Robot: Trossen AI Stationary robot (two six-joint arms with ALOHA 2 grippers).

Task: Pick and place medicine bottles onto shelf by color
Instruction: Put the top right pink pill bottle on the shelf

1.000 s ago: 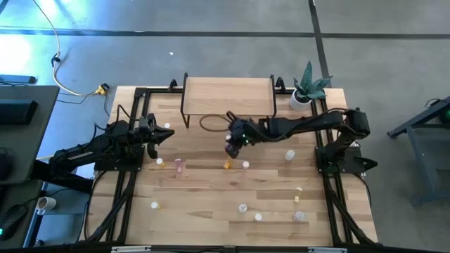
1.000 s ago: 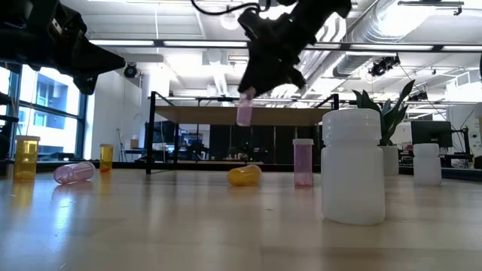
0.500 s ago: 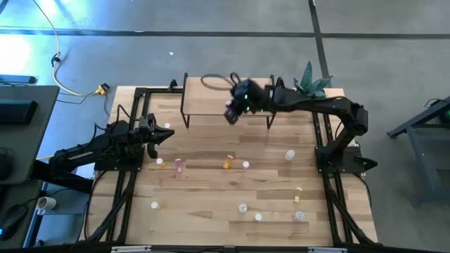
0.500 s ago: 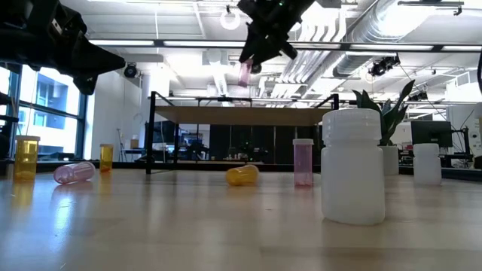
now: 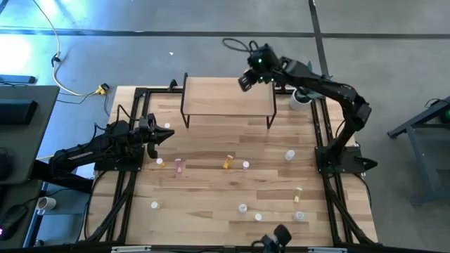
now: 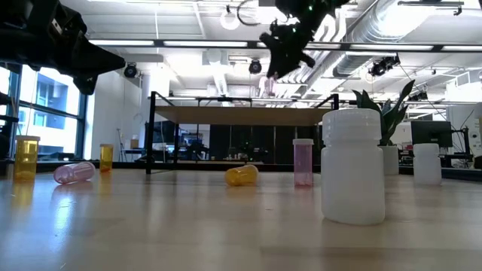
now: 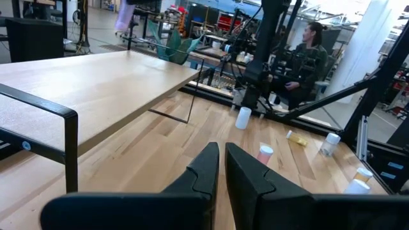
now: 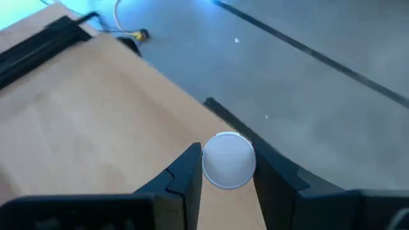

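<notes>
Far left, the left gripper point(image 5: 163, 135) hangs over the left edge of the pale, plank-grained wooden table point(image 5: 211, 197), its two dark fingers point(image 7: 208, 167) pressed together on nothing. Low view, left side: a translucent orange cylindrical bottle point(image 6: 25, 156) stands upright, a pink translucent bottle point(image 6: 74, 172) lies tipped on its side beside it, and a smaller orange bottle point(image 6: 106, 156) stands just behind.

Moving to the middle, the low rectangular light-wood shelf point(image 5: 228, 96) sits on thin black metal legs at the table's far edge, its smooth top bare. In front of it a rounded yellow bottle point(image 6: 242, 175) lies on its side, and an upright pink bottle with a white cap point(image 6: 303, 162) stands next to it.

Above the shelf's far right corner, the right gripper point(image 5: 245, 81) pinches a small pink bottle point(image 6: 267, 87); from the wrist, its round white cap point(image 8: 228, 160) sits squeezed between the two dark fingers point(image 8: 187, 171), held clear above the board.

Further right, a chunky white plastic bottle point(image 6: 353, 166) looms close to the low camera, and a green leafy plant in a white pot point(image 5: 305, 89) stands at the table's far right corner. Beyond lie grey concrete floor, exposed ceiling ducts and a seated person point(image 7: 308, 54) at a workstation.
</notes>
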